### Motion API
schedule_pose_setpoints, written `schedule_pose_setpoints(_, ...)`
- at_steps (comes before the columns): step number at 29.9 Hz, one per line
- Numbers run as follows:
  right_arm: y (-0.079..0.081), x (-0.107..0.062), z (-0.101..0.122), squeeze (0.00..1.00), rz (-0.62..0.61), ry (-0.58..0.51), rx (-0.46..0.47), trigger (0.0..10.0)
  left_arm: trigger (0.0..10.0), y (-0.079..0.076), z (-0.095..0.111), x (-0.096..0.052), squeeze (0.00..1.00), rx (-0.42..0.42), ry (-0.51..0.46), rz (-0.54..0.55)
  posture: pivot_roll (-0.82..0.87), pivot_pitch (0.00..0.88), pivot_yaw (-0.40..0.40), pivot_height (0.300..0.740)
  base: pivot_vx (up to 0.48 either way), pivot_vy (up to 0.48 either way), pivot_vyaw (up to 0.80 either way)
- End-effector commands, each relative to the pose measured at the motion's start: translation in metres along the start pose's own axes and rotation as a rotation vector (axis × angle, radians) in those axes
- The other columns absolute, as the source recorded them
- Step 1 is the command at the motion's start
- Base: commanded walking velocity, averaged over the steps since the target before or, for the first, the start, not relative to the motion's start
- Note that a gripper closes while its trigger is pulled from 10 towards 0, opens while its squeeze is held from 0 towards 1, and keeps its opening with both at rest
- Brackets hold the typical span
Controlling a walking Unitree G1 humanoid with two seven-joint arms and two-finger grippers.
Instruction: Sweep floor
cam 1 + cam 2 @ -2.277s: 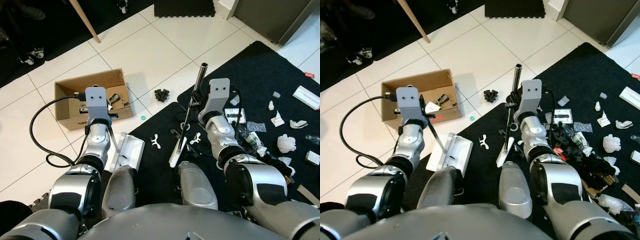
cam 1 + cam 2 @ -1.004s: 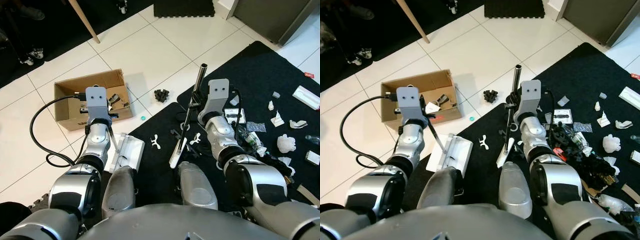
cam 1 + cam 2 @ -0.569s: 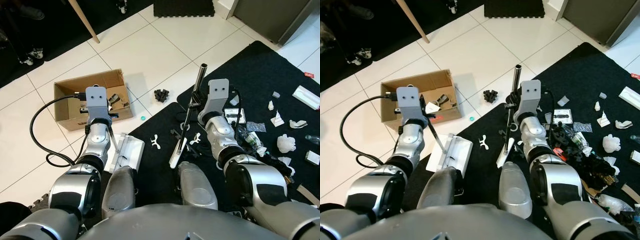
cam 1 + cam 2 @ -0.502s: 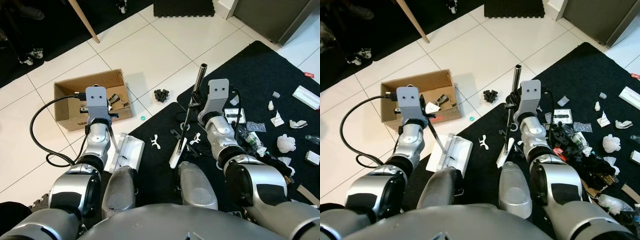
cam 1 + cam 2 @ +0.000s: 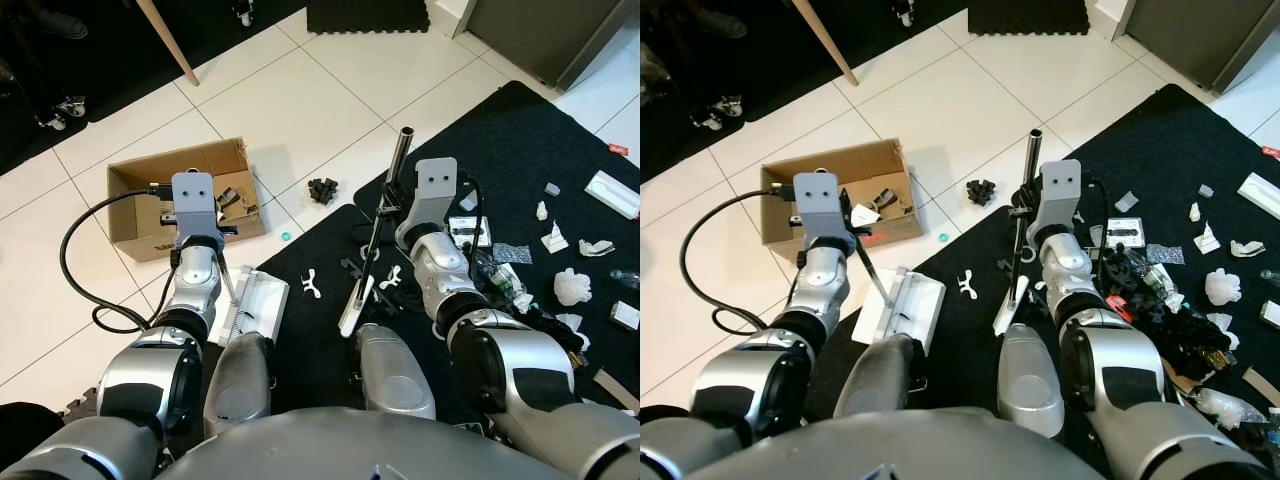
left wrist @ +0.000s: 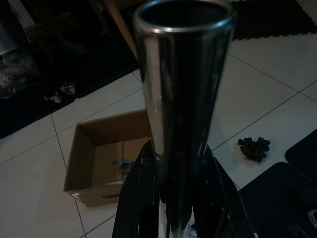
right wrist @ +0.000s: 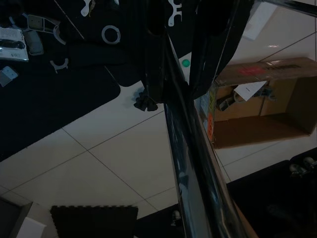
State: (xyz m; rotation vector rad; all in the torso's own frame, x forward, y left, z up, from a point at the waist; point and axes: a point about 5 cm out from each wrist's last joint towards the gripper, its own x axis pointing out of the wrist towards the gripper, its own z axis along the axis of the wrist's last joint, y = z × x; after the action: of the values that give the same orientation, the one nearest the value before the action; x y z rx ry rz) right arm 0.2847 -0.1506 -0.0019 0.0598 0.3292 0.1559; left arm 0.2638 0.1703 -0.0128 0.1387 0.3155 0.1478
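Observation:
My left gripper [image 5: 209, 234] is shut on the thin metal handle [image 6: 182, 104] of a white dustpan [image 5: 255, 305], which rests on the edge of the black mat [image 5: 320, 350]. My right gripper [image 5: 384, 208] is shut on the broom's steel pole [image 5: 398, 160]; its white brush head [image 5: 350, 312] touches the mat. Litter lies around it: a black knobbly piece [image 5: 322, 189] and a small teal cap [image 5: 286, 236] on the white tiles, and white clips [image 5: 311, 286] on the mat. In the right wrist view the pole [image 7: 188, 163] runs between the black fingers [image 7: 156, 59].
An open cardboard box [image 5: 170, 165] with scraps stands on the tiles ahead of my left arm. A black cable [image 5: 72, 270] loops on my left. Several white and clear bits of litter [image 5: 573, 286] cover the mat on the right. A wooden leg [image 5: 170, 40] stands far left.

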Motion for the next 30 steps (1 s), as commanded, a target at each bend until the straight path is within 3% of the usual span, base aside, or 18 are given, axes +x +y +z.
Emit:
schedule_pose_setpoints(1,0.0014,-0.003,-0.0078,0.0,0.008,0.036,-0.017,10.0,10.0,0.0129,-0.0307,-0.0126,0.0,0.091,0.149,0.004,-0.03,0.0,0.034,0.74,0.0,0.0,0.0)
schedule_pose_setpoints(30,0.0013,-0.0032,-0.0081,0.0,0.006,0.037,-0.013,10.0,10.0,0.0135,-0.0314,-0.0128,0.0,0.087,0.154,0.007,-0.03,0.0,0.033,0.74,0.0,0.0,0.0)
